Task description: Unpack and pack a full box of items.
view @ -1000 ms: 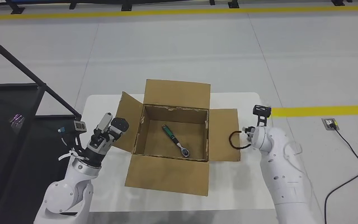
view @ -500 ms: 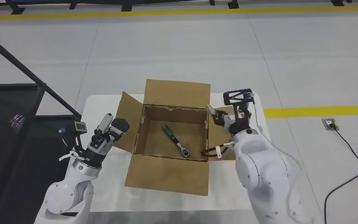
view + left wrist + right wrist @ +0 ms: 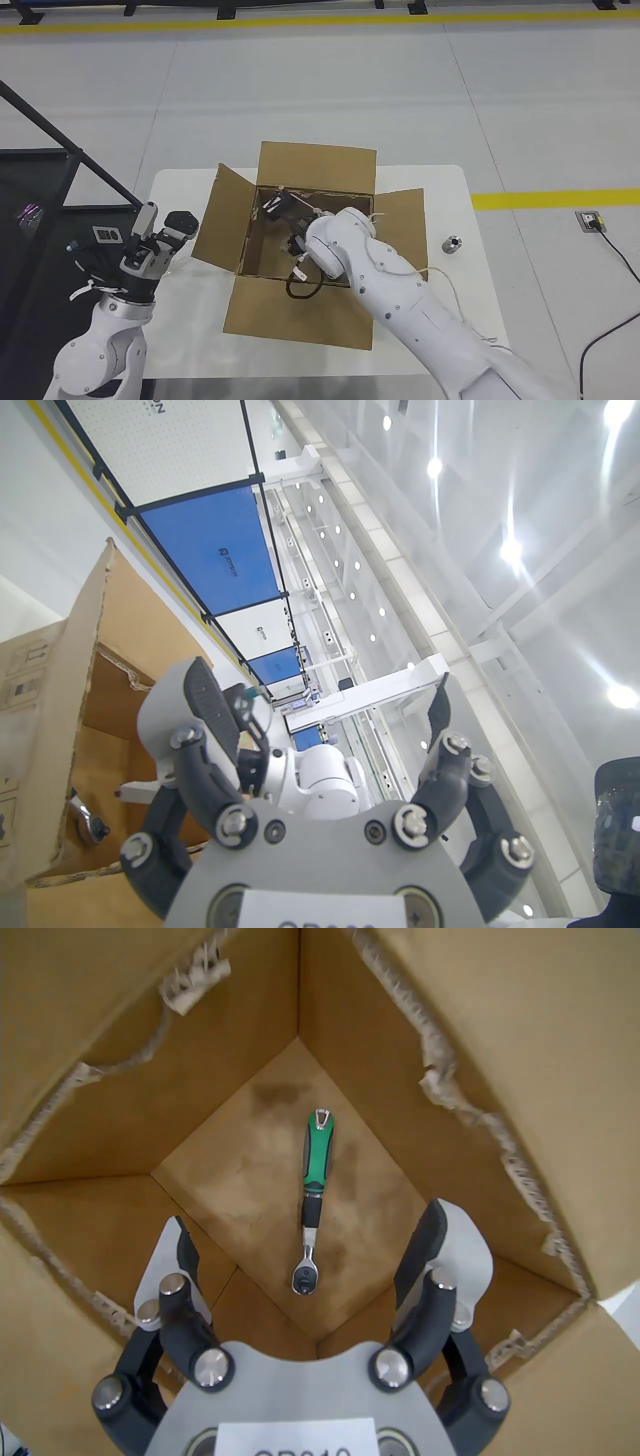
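Though the box [image 3: 318, 165] stands with all four flaps folded outward, it is not quite emptied: a ratchet wrench [image 3: 312, 1208] lies flat on the box floor, near the middle and apart from every wall. No other item can be seen inside the box. A small metal cylinder [image 3: 452, 243] rests on the bench [image 3: 440, 300] outside the box, well beyond the flap on the right arm's side. I judge it to be something already taken out, so the unpacking looks close to finished, with the wrench as the last piece to lift. The repacking is all left to do.

The right end effector [image 3: 306, 1223] hangs over the box's open mouth, pointing down at the wrench. Its fingers [image 3: 435, 1228] are spread wide with nothing between them, and they are clearly above the tool, not touching it. The left end effector [image 3: 320, 687] sits outside the box beside the opposite flap. It is tilted upward, also released and empty.

The wrench has a green and black grip with a small metal loop at its end. A black collar leads to a bright steel shank and a round ratchet head. The box is plain brown corrugated card, its flap creases torn and ragged.
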You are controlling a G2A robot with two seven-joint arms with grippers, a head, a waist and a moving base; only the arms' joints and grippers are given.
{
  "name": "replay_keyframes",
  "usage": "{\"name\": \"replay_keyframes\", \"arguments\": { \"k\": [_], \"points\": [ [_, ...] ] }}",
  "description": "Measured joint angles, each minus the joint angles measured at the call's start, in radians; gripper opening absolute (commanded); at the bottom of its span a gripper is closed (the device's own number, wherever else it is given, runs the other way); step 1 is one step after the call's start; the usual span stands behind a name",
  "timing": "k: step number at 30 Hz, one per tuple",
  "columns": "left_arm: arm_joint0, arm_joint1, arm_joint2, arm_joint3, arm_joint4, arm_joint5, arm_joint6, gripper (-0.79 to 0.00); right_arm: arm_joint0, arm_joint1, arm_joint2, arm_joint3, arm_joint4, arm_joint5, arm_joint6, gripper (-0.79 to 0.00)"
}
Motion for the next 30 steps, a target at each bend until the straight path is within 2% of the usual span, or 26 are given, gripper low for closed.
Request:
{"name": "replay_keyframes", "arguments": {
  "k": [4, 5, 7, 8, 11, 13, 14, 16, 18, 20, 22, 30],
  "points": [
    [0.01, 0.001, -0.014, -0.006, -0.012, -0.004, -0.004, 0.0, 0.073, -0.074, -0.072, 0.221, 0.043, 0.045, -0.04, 0.0],
    [0.011, 0.001, -0.015, -0.007, -0.014, -0.004, -0.004, 0.0, 0.087, -0.095, -0.084, 0.276, 0.062, 0.043, -0.051, -0.052],
    [0.01, 0.002, -0.016, -0.007, -0.015, -0.003, -0.005, 0.0, 0.106, -0.122, -0.096, 0.354, 0.086, 0.039, -0.067, -0.095],
    [0.009, 0.002, -0.016, -0.007, -0.014, -0.001, -0.007, 0.0, 0.116, -0.139, -0.102, 0.401, 0.098, 0.04, -0.076, -0.154],
    [0.003, 0.002, -0.012, -0.006, -0.012, 0.0, -0.011, 0.0, 0.134, -0.173, -0.107, 0.501, 0.132, 0.028, -0.099, -0.249],
    [0.001, 0.003, -0.008, -0.004, -0.011, 0.001, -0.014, 0.0, 0.142, -0.189, -0.105, 0.551, 0.151, 0.019, -0.114, -0.302],
    [-0.001, 0.003, -0.005, -0.003, -0.009, 0.002, -0.015, 0.0, 0.146, -0.199, -0.104, 0.58, 0.161, 0.015, -0.123, -0.289],
    [-0.003, 0.003, -0.003, -0.001, -0.005, 0.002, -0.016, 0.0, 0.15, -0.211, -0.105, 0.615, 0.166, 0.013, -0.133, -0.277],
    [-0.003, 0.003, -0.004, 0.0, -0.002, 0.0, -0.016, 0.0, 0.153, -0.223, -0.102, 0.644, 0.178, 0.004, -0.145, -0.317],
    [-0.001, 0.004, -0.012, 0.001, -0.004, -0.003, -0.011, 0.0, 0.157, -0.231, -0.099, 0.668, 0.187, 0.001, -0.158, -0.305],
    [0.002, 0.004, -0.019, 0.002, -0.008, -0.005, -0.009, 0.0, 0.16, -0.236, -0.092, 0.686, 0.2, 0.007, -0.173, -0.397],
    [0.013, 0.006, -0.035, -0.003, -0.019, -0.011, -0.006, 0.0, 0.165, -0.241, -0.068, 0.724, 0.238, 0.013, -0.222, -0.446]
  ]
}}
